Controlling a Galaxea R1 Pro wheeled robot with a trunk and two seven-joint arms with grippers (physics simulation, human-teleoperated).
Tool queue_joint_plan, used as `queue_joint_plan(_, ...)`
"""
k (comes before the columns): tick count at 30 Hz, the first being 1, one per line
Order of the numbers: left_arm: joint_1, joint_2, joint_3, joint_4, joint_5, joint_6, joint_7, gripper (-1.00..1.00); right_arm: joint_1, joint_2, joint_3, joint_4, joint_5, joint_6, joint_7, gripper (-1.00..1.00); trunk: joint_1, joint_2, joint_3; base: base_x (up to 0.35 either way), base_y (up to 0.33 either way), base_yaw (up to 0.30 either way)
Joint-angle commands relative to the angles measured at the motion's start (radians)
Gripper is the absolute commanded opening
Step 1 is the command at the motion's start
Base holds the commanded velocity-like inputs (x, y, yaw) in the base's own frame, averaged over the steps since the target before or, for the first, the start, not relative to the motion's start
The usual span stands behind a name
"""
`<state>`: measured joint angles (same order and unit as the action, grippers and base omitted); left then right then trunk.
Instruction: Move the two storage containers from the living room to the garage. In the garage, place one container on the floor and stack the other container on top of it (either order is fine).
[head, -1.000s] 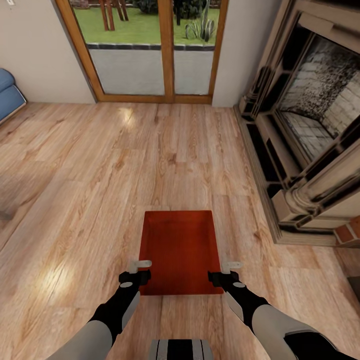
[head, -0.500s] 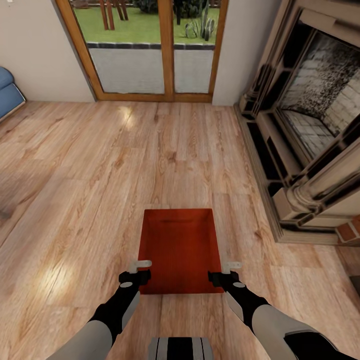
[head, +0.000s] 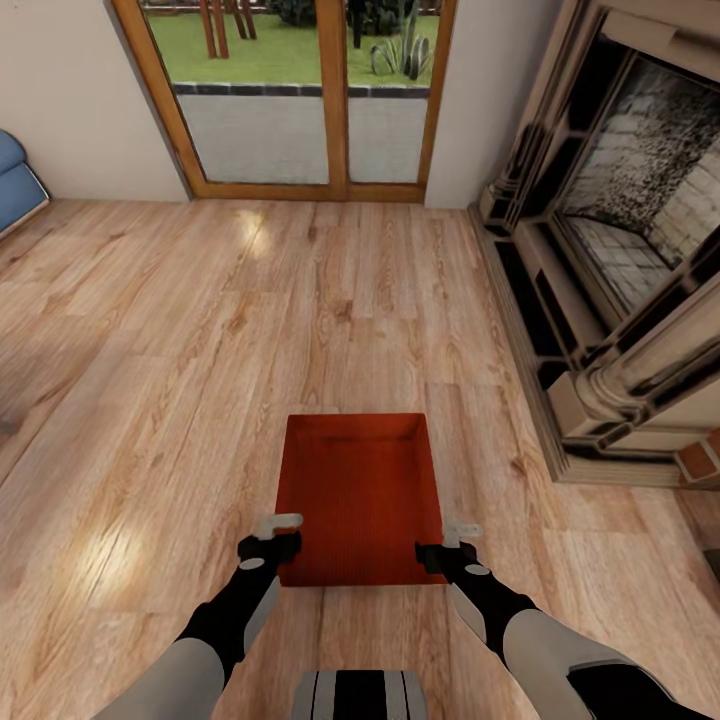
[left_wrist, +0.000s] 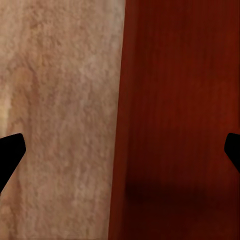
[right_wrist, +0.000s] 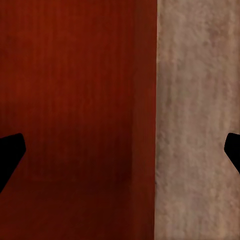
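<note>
Both arms forward, left claw and right claw spread.

Orange-red storage container — topless, upright, on light wood-plank floor.

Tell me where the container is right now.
Head view: the storage container sits on the wood-plank floor between the left hand and right hand, fireplace to its right.
</note>
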<state>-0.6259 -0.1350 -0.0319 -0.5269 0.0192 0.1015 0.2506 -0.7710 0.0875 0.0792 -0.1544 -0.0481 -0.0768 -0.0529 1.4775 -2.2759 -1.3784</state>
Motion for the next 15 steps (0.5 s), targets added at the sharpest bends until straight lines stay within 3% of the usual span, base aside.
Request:
queue_joint_plan(1, 0.0, 0.0, -0.003, -0.005, 0.002, 0.006, 0.006, 1.0, -0.001, 0.0, 0.008, 0.001, -0.005, -0.003, -0.005, 1.0, 0.0, 0.0, -0.001, 0.0, 0.0, 0.0)
queue_joint_plan(15, 0.0, 0.001, -0.003, -0.012, 0.003, 0.007, 0.006, 1.0, -0.001, -0.003, 0.008, 0.001, -0.006, -0.003, -0.005, 1.0, 0.0, 0.0, -0.001, 0.0, 0.0, 0.0)
